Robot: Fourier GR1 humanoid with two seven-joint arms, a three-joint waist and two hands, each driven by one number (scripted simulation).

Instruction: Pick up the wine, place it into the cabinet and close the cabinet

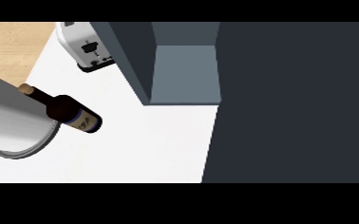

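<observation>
Well, neither hand shows, so I cannot tell the fingers' state; the wine bottle (68, 112) overlaps the tall grey container at its edge, with bare counter (154, 142) between it and the open cabinet (185, 73).

The white worktop (147, 142) is carrying a wine bottle (68, 112) beside a tall grey container (21, 133), a toaster (87, 45) behind, and an open cabinet (184, 73).

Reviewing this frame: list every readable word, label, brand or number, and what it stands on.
Wine bottle, label: dark marks, too blurred to read.
Toaster: no text shows.
Nothing else carries writing.
</observation>
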